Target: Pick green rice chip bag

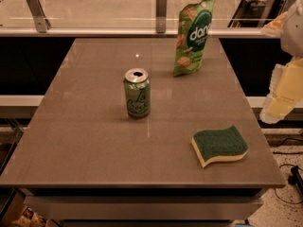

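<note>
green rice chip bag [191, 34] is standing upright at the far side of the table [85, 126], probably easing a side grasp | gripper [283, 91] is hanging beyond the right edge | grip state: open, empty

Dim, warm light is cast; a glare spot [137, 56] is seen on the bench [85, 141], and the gripper [284, 93] at the right edge is overexposed.

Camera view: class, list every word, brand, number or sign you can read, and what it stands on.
"dang": white, on the tall glossy green rice chip bag.
Small print below it: too small to read.
Script on the green soda can with silver top: too blurred to read.
No text: green-and-yellow sponge; pale end effector, off the grey table's right edge.
</note>
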